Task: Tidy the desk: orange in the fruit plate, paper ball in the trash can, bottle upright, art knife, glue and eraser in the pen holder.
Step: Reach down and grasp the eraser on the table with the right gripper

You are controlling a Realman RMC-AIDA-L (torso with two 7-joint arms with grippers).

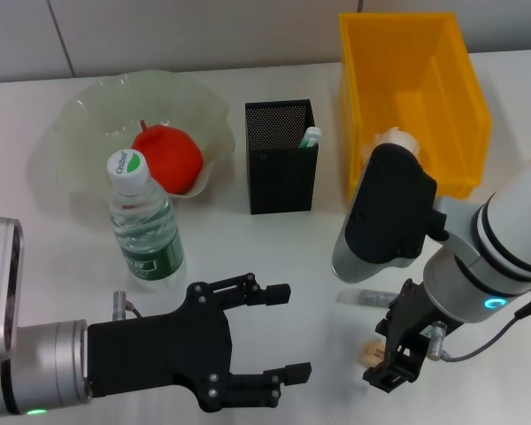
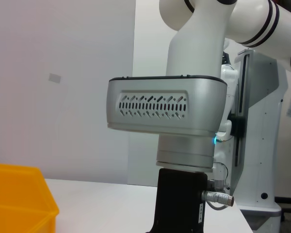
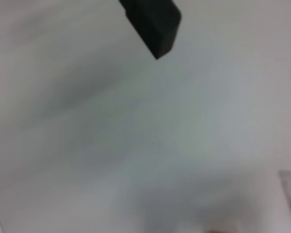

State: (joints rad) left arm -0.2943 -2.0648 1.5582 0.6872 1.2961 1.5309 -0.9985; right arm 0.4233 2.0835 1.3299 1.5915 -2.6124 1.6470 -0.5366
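Observation:
The orange (image 1: 168,158) lies in the translucent fruit plate (image 1: 80,115) at the back left. In front of it the bottle (image 1: 146,228) stands upright. The black mesh pen holder (image 1: 280,168) holds a white glue stick (image 1: 310,136). A paper ball (image 1: 396,140) sits in the yellow trash can (image 1: 416,53), partly hidden by my right arm. My right gripper (image 1: 391,367) points down just beside a small tan eraser (image 1: 372,354), with a clear art knife (image 1: 361,297) lying close behind. My left gripper (image 1: 288,332) hovers open and holds nothing, in front of the bottle.
The trash can's corner (image 2: 19,206) also shows in the left wrist view, with the robot's body behind the table. Bare white table (image 3: 136,145) fills the right wrist view. There is free room between the two grippers.

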